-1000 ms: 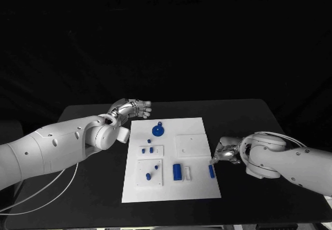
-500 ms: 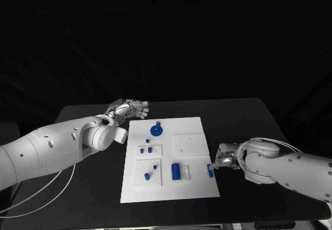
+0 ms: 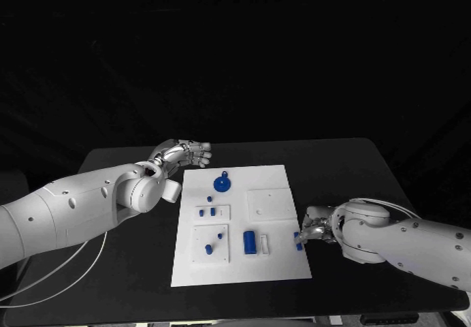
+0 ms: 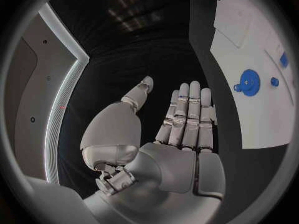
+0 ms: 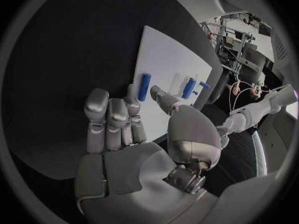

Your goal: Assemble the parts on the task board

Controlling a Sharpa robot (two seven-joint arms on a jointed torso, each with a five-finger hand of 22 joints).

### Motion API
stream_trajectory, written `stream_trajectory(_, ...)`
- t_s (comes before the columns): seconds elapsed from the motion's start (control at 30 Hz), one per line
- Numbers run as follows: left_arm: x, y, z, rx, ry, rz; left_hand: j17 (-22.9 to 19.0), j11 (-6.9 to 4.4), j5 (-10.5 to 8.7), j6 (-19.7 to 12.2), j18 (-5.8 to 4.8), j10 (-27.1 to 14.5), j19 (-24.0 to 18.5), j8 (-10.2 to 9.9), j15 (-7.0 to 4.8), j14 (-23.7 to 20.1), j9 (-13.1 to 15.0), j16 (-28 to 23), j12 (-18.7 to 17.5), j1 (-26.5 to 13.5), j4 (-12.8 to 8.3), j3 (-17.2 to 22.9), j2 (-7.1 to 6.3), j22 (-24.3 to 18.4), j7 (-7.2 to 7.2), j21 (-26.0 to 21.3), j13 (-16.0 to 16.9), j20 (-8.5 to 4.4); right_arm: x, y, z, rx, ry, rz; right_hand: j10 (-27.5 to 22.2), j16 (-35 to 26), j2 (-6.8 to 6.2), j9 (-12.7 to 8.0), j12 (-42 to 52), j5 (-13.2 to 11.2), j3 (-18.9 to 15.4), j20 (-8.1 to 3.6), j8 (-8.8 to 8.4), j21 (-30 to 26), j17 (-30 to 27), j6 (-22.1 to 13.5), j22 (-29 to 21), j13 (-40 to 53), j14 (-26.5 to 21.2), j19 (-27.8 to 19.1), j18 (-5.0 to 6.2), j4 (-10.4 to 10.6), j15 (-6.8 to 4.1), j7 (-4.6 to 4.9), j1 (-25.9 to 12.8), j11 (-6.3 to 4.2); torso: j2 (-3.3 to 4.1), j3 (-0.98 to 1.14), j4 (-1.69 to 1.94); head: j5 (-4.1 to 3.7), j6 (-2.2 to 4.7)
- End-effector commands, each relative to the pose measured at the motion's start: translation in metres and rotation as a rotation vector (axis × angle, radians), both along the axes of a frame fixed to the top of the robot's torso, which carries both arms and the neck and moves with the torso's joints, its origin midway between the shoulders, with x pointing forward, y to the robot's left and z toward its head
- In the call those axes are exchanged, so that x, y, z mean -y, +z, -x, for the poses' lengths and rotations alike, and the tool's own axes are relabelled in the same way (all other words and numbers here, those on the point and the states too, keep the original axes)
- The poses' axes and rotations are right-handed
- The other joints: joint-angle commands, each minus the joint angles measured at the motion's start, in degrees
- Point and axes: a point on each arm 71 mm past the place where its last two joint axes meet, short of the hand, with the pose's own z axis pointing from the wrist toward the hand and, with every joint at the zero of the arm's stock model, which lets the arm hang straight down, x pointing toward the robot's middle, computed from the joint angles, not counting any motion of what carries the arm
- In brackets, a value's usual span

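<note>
The white task board (image 3: 278,266) lies in the middle of the black table. On it are a round blue disc (image 3: 222,183), several small blue pegs (image 3: 208,213), a blue cylinder (image 3: 250,241) and a blue bar (image 3: 298,240) by the right edge. My right hand (image 3: 316,225) sits low at that edge, right beside the bar, its fingers curled and holding nothing. The right wrist view has the bar (image 5: 144,87) just beyond the fingertips (image 5: 132,92). My left hand (image 3: 184,153) hovers past the board's far left corner, flat and empty. The disc (image 4: 249,82) lies off to its side.
Bare black tabletop (image 3: 118,272) surrounds the board on all sides. A white cable (image 3: 69,276) hangs from my left arm over the near left of the table. Raised white square plates (image 3: 272,204) sit on the board.
My right arm has drawn in toward the board, and the hand has sunk a little closer to the blue bar. The left hand has hardly moved.
</note>
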Motion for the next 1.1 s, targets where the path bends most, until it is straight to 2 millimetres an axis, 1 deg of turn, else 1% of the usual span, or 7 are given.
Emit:
stream_trajectory(0.03,0.003,0.001,0.001,0.003,-0.023,0.005,0.1,-0.15,-0.06,-0.27,0.82,0.07,-0.26,0.37,0.18,-0.31,-0.07,-0.33,0.11,-0.02,-0.28,-0.18,0.08,0.08,-0.04,-0.38,-0.08,0.28,-0.004,-0.003,0.002,-0.002,0.03,0.022,0.5,0.24,0.73,-0.18,-0.23,-0.31,-0.27,0.16,0.19,0.29,0.12,0.41,1.11,-0.1,0.02,-0.19,4.28,-1.02,-0.34,-0.06,0.09,-0.13,-0.01,0.0,-0.02,0.07,-0.07)
stream_trajectory(0.23,0.003,0.001,0.001,0.003,-0.024,0.005,0.13,-0.15,-0.06,-0.28,0.82,0.06,-0.27,0.37,0.2,-0.34,-0.08,-0.38,0.09,-0.06,-0.26,-0.2,0.08,0.1,-0.04,-0.4,-0.08,0.28,-0.012,-0.006,0.002,0.019,0.056,0.041,0.68,0.31,1.49,-0.38,-0.32,-0.31,-0.29,0.28,0.12,0.45,0.17,0.62,1.06,-0.16,-0.02,-0.3,4.28,-2.04,-0.34,-0.09,0.28,-0.15,0.0,0.05,-0.04,0.23,-0.14)
stream_trajectory(0.33,0.003,0.001,0.001,0.002,-0.023,0.005,0.15,-0.14,-0.06,-0.28,0.82,0.06,-0.27,0.37,0.2,-0.34,-0.08,-0.4,0.09,-0.07,-0.25,-0.2,0.09,0.1,-0.04,-0.41,-0.09,0.28,-0.015,-0.009,0.002,0.025,0.069,0.051,1.46,-0.13,1.87,-0.37,-0.03,-0.31,0.09,0.23,0.47,0.32,-0.17,1.5,0.91,-0.11,-0.13,-0.49,4.28,-2.56,-0.61,-0.45,0.46,-0.52,0.01,0.04,-0.01,0.23,-0.18)
stream_trajectory(0.53,0.002,0.001,0.001,0.002,-0.023,0.004,0.17,-0.14,-0.06,-0.29,0.82,0.06,-0.28,0.37,0.2,-0.35,-0.09,-0.43,0.09,-0.08,-0.24,-0.2,0.09,0.12,-0.03,-0.44,-0.09,0.28,-0.019,-0.012,0.002,0.037,0.088,0.068,1.69,-0.29,1.86,-0.5,-0.08,-0.31,0.52,0.17,0.41,0.25,-0.36,1.59,0.81,-0.14,-0.05,-0.5,4.28,-2.96,-0.79,-0.54,0.64,-0.62,-0.01,0.05,-0.04,0.29,-0.25)
stream_trajectory(0.77,0.003,0.001,0.001,0.001,-0.025,0.004,0.21,-0.15,-0.06,-0.29,0.82,0.07,-0.29,0.38,0.2,-0.36,-0.1,-0.46,0.09,-0.07,-0.23,-0.2,0.11,0.13,-0.04,-0.46,-0.09,0.28,-0.032,-0.018,0.005,0.097,0.176,0.145,1.84,-0.37,1.04,-0.67,-0.19,-0.31,0.86,0.1,0.3,0.26,-0.53,1.66,0.71,-0.15,0.08,-0.39,4.28,-3.9,-0.89,-0.55,0.96,-0.65,-0.03,0.04,-0.06,0.41,-0.36)
stream_trajectory(1.0,0.003,0.001,0.001,0.0,-0.028,0.005,0.24,-0.15,-0.06,-0.29,0.82,0.08,-0.29,0.38,0.21,-0.36,-0.11,-0.49,0.09,-0.08,-0.22,-0.2,0.12,0.15,-0.04,-0.48,-0.09,0.29,-0.047,-0.025,0.009,0.121,0.232,0.168,1.86,-0.4,0.55,-0.76,-0.26,-0.31,0.99,0.09,0.22,0.22,-0.61,1.61,0.65,-0.16,0.11,-0.35,4.28,-3.94,-0.9,-0.53,0.9,-0.64,0.01,0.03,0.01,0.48,-0.5)
stream_trajectory(1.1,0.003,0.001,0.001,0.0,-0.026,0.004,0.25,-0.15,-0.06,-0.29,0.82,0.08,-0.3,0.38,0.21,-0.36,-0.11,-0.5,0.09,-0.1,-0.22,-0.21,0.11,0.15,-0.03,-0.49,-0.09,0.29,-0.049,-0.026,0.01,0.128,0.247,0.179,1.75,-0.48,-0.33,-0.89,-0.4,-0.31,1.42,0.05,0.05,0.12,-0.72,1.42,0.55,-0.16,0.15,-0.31,4.28,-3.86,-0.88,-0.46,1.04,-0.57,0.01,0.02,0.01,0.49,-0.55)
